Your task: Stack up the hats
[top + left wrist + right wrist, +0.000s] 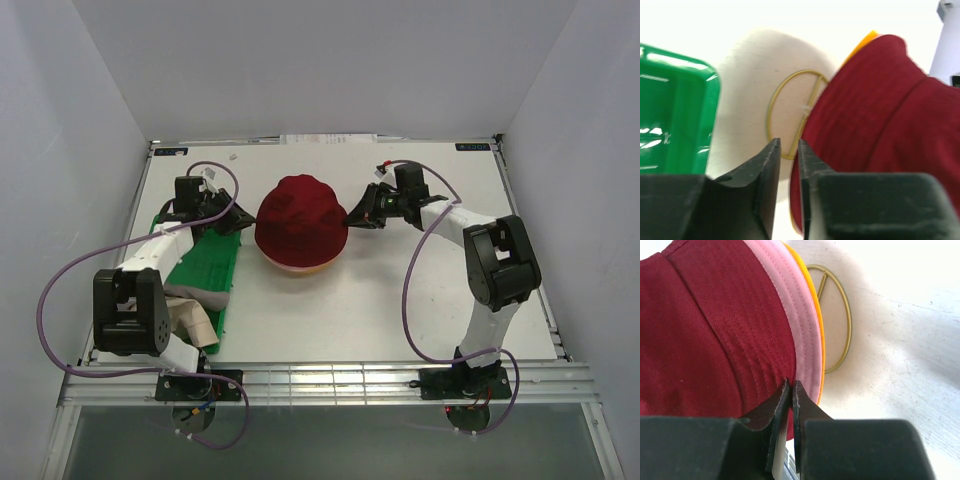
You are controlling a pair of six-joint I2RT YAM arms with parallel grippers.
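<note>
The dark red hat (300,218) sits on top of a stack in the middle of the table. In the right wrist view the dark red hat (715,330) covers the pale pink hat (800,315) and the yellow-orange hat (816,330), whose rims show beneath it. My right gripper (353,217) (791,382) is pinched on the dark red hat's rim at its right side. My left gripper (240,218) (789,142) is at the hat's left side, jaws a narrow gap apart with nothing between them. The grey hat (185,292) and the beige hat (197,320) lie at the near left.
A green plastic tray (205,262) (675,110) lies left of the stack, under my left arm. A gold wire stand sticks out from under the stack. White walls close in the table at the back and sides.
</note>
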